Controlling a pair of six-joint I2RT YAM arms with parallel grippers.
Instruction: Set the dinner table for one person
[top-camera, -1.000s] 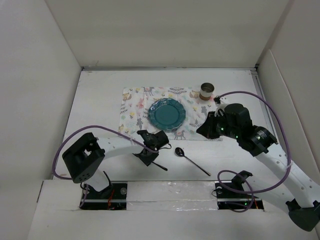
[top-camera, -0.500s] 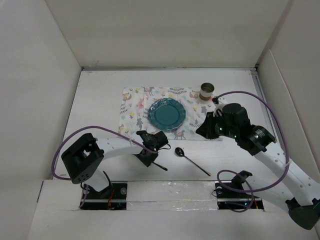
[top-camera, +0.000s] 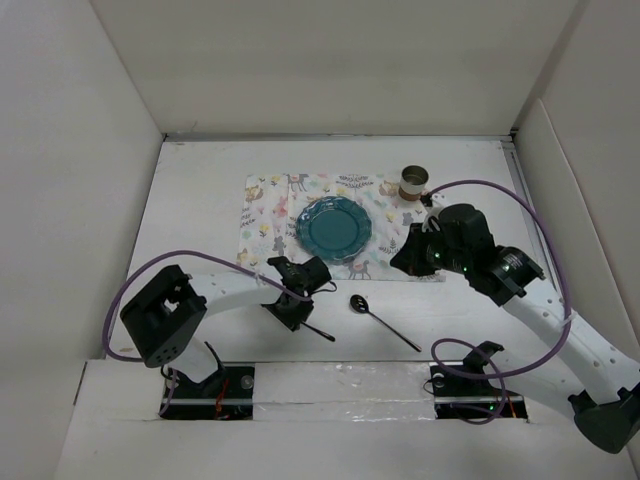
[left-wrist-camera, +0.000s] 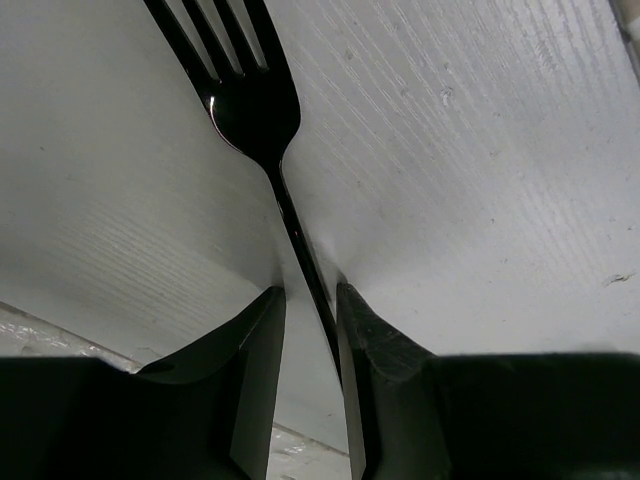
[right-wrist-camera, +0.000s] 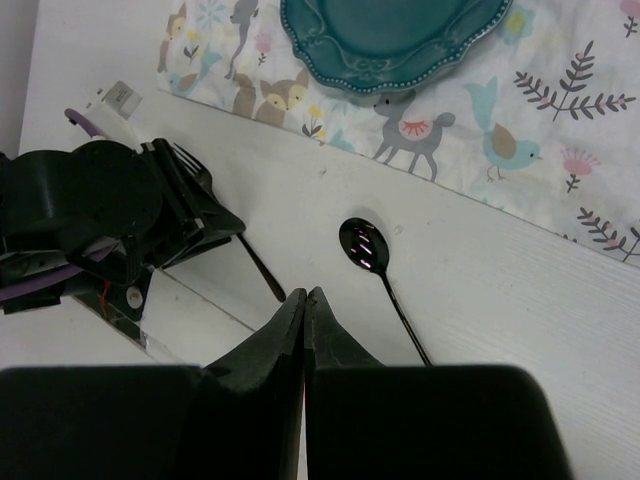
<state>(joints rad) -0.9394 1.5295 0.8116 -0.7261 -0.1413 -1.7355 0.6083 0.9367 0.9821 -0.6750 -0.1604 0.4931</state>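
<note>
The bench (top-camera: 200, 200) spans the whole walled floor. The left end effector (left-wrist-camera: 308, 300) is set half open astride the fork (left-wrist-camera: 250, 110) handle (no clamping seen), probably for placing left of the plate (top-camera: 333, 228). The right end effector (right-wrist-camera: 304, 300) is held shut, empty.

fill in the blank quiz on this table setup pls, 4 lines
1. The plate sits on the ___.
2. The left gripper has its fingers on either side of the handle of the ___.
3. The spoon lies on the bare ___.
4. The right gripper has its jaws ___.

Missing words: placemat; fork; table; shut
</note>
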